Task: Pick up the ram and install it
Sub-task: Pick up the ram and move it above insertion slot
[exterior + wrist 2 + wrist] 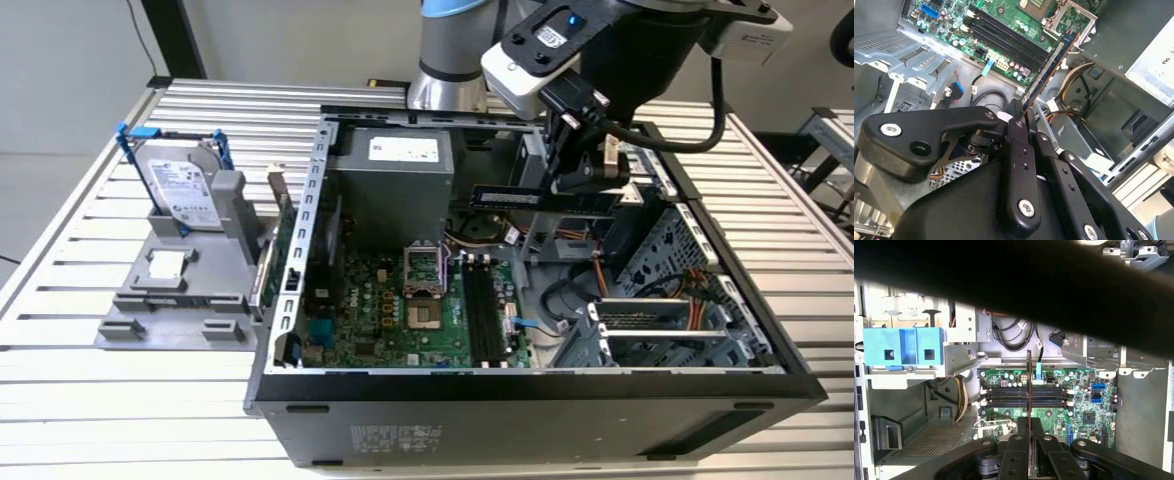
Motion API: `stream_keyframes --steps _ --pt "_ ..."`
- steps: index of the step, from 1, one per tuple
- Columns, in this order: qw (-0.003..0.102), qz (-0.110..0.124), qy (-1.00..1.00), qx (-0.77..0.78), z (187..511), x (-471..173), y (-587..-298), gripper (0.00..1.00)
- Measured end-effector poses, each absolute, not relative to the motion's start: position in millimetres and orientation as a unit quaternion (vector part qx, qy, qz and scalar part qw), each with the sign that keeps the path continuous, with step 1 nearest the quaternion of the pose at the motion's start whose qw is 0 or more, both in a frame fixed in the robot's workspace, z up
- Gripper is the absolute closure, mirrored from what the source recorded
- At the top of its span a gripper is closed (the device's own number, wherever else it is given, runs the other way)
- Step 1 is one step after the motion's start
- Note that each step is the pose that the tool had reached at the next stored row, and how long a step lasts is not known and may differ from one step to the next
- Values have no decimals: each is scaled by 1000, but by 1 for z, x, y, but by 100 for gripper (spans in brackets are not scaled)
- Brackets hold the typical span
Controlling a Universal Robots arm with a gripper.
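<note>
Gripper (1021,112), fingers (1016,145) closed on the ram (1050,67); I see it hanging clear above the motherboard's (1004,7) memory slots (1009,40).

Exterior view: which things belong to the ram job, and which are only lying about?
Job: ram, held by the gripper; black motherboard slots.
Lying about: hard drive in blue frame; grey stand under it.

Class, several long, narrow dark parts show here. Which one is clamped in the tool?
The ram, the thin stick pinched in the tool; the black slots lie fixed on the green motherboard.
</note>
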State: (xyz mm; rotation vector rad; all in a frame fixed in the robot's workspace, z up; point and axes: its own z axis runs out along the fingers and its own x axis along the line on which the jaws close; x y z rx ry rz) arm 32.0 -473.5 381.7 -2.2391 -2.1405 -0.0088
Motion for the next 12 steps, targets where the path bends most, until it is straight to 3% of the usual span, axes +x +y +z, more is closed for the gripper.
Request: stream_keyframes --steps 12 --pt "22 -5 -625 -781 382 32 -473 100"
